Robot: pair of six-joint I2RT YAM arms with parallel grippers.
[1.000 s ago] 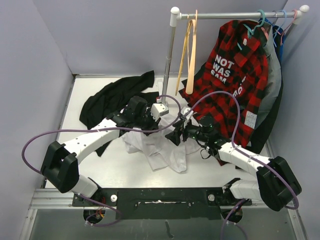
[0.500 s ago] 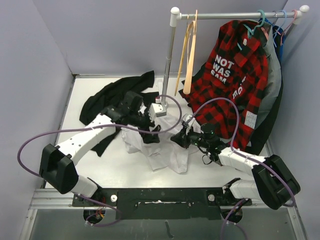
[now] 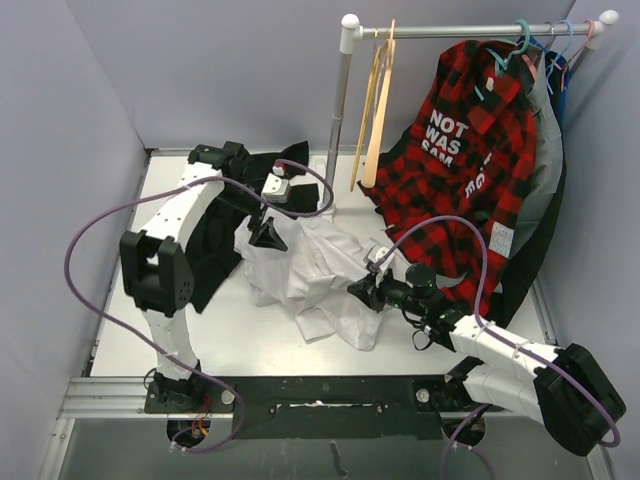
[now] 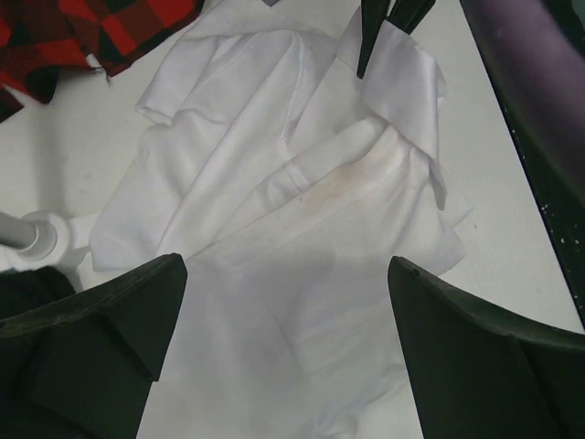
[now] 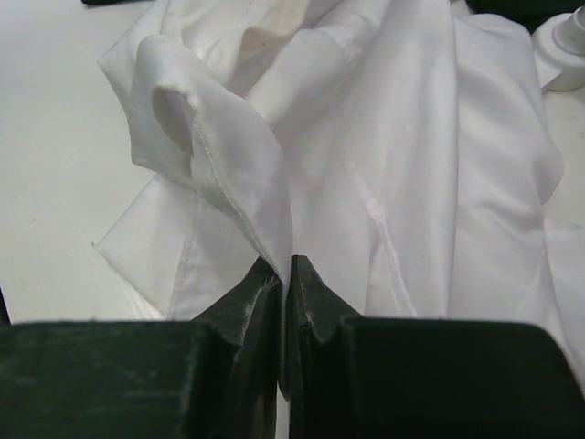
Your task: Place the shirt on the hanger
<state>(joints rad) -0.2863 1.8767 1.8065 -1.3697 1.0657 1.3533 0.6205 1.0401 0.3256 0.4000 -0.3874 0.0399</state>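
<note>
Right gripper (image 5: 283, 265) clenched on a fold of the shirt (image 5: 393, 165), cloth bunched just ahead of its tips. Left gripper (image 4: 285, 270) jaws wide, gripping nothing, shirt crumpled on the table (image 3: 200, 330) right below it. Hanger (image 3: 380, 110) hangs on the rail (image 3: 450, 30), well beyond both.

Thin white cloth of the shirt (image 3: 305, 265), matt and creased; table (image 3: 225, 345) beneath the shirt, smooth matt white; rail (image 3: 460, 30) behind the shirt, glossy metal.
</note>
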